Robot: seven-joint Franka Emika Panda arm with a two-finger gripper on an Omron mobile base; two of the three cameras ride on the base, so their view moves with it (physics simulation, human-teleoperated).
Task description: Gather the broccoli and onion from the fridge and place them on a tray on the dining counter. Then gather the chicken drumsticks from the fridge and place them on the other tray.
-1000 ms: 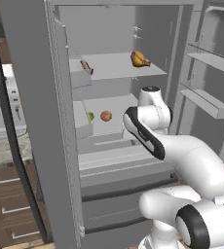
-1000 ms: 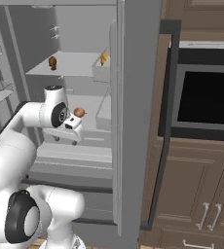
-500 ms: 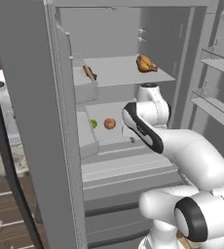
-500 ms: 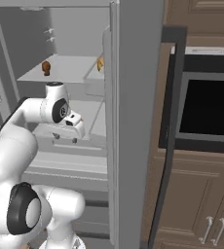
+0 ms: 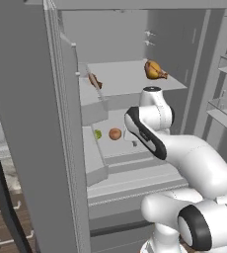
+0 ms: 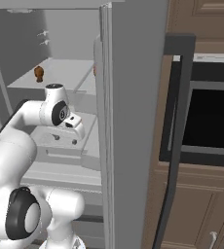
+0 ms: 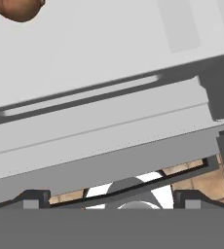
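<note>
Inside open fridge (image 5: 135, 44), drumsticks (image 5: 154, 69) on upper shelf, broccoli (image 5: 98, 134) beside onion (image 5: 115, 134) below, tool (image 7: 111, 199) wide open, empty

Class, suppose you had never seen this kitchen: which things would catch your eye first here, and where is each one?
The big white arm reaches into the open fridge, its gripper open above the middle shelf. On that shelf lie the orange-brown onion and, to its left, the green broccoli. A golden drumstick sits on the shelf above.
</note>
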